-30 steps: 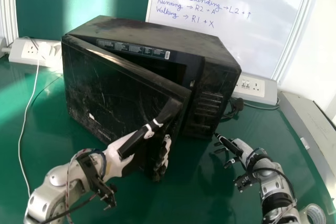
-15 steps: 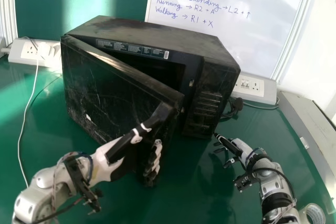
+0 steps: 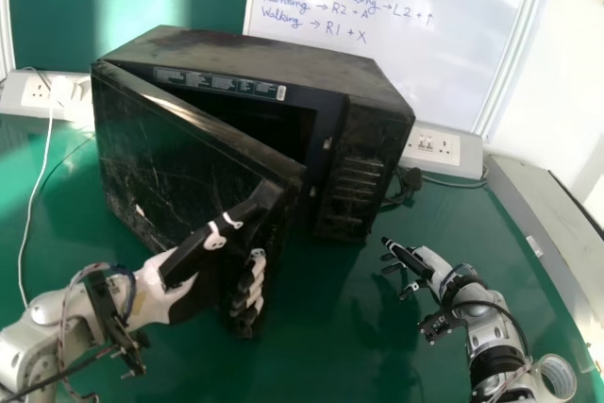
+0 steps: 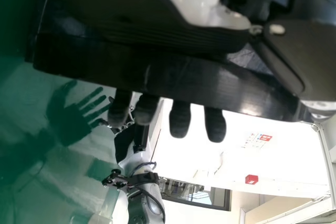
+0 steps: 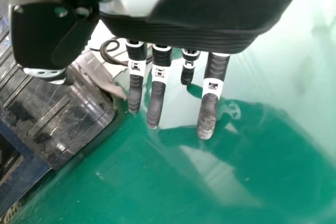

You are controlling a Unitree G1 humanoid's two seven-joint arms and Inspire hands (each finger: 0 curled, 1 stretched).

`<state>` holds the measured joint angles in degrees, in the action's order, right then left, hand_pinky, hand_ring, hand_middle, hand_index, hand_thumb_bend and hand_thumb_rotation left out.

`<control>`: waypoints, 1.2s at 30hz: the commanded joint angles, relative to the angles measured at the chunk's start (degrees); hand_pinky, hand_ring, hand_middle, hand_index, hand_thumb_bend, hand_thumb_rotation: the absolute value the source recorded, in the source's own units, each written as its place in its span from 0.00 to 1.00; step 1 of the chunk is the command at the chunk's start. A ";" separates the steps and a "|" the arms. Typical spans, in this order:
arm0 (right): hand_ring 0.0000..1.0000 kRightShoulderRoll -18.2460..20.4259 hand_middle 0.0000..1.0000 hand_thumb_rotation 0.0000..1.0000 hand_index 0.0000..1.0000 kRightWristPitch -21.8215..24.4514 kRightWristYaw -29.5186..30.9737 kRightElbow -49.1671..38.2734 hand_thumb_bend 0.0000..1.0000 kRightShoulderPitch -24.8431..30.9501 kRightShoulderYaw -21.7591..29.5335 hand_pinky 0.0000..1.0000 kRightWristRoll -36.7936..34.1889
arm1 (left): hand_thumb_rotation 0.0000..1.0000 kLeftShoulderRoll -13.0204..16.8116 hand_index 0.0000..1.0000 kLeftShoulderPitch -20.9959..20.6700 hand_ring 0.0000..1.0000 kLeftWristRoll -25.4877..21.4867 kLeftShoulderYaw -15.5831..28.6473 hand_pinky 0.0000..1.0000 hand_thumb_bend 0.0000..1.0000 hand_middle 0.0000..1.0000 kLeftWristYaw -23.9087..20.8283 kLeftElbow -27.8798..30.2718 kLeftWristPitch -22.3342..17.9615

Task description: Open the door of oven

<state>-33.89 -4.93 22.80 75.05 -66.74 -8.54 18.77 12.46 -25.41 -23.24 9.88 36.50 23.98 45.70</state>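
Observation:
In the head view my left hand (image 3: pixel 176 292) is at the free edge of the oven door (image 3: pixel 175 167), thumb along its outer face and fingers round the edge. The door stands ajar on the black oven (image 3: pixel 274 63), with a dark gap behind it. In the left wrist view my left hand (image 4: pixel 180 120) shows fingertips past the door's edge (image 4: pixel 173 85), which hides the rest of the fingers. My right hand (image 3: pixel 422 263) is over the table, right of the oven and apart from it. The right wrist view shows my right hand (image 5: pixel 156 100) with straight fingers, beside the oven's corner (image 5: pixel 68 114).
Power sockets (image 3: pixel 432 146) and a cable (image 3: pixel 444 181) lie behind the oven's right side. A white cord (image 3: pixel 35 186) runs down the left of the green table (image 3: pixel 321 356). A grey box (image 3: pixel 547 214) stands at the right, and a tape roll (image 3: pixel 557 377) is near my right forearm.
The door has swung wider, its free edge moving left and nearer to me with my left hand. The head view has shifted slightly, moving the oven left in it. My right hand keeps its pose.

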 commanded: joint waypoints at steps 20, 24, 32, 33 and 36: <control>0.48 -0.42 0.67 0.93 0.75 2.31 0.79 2.32 0.66 2.56 -1.78 0.33 1.94 | 0.20 4.33 0.10 2.08 0.02 -36.63 19.52 0.00 0.56 0.07 -2.35 -0.89 4.95; 0.47 -0.41 0.66 0.91 0.74 2.53 0.67 2.35 0.67 2.57 -1.65 0.33 1.75 | 0.21 5.54 0.09 3.12 0.02 -36.71 19.61 0.00 0.52 0.07 -3.21 -0.73 4.36; 0.47 -0.98 0.67 0.95 0.75 1.82 1.14 2.29 0.67 2.47 -2.10 0.35 2.16 | 0.01 8.95 0.13 3.26 0.01 -41.22 21.97 0.00 0.58 0.06 -1.15 -4.98 4.73; 0.48 -0.97 0.68 0.95 0.76 1.93 1.15 2.30 0.66 2.46 -2.02 0.34 2.06 | 0.00 9.70 0.16 3.00 0.01 -41.49 22.19 0.00 0.56 0.07 1.15 -6.34 4.24; 0.48 -1.00 0.69 0.93 0.75 1.89 0.88 2.33 0.67 2.59 -1.87 0.34 1.91 | 0.05 11.78 0.17 2.50 0.02 -38.55 22.54 0.00 0.45 0.08 6.87 -9.03 0.78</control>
<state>-33.92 -5.03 22.75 75.09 -66.74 -9.29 18.82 28.60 -22.82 -44.00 17.69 40.92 23.63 49.50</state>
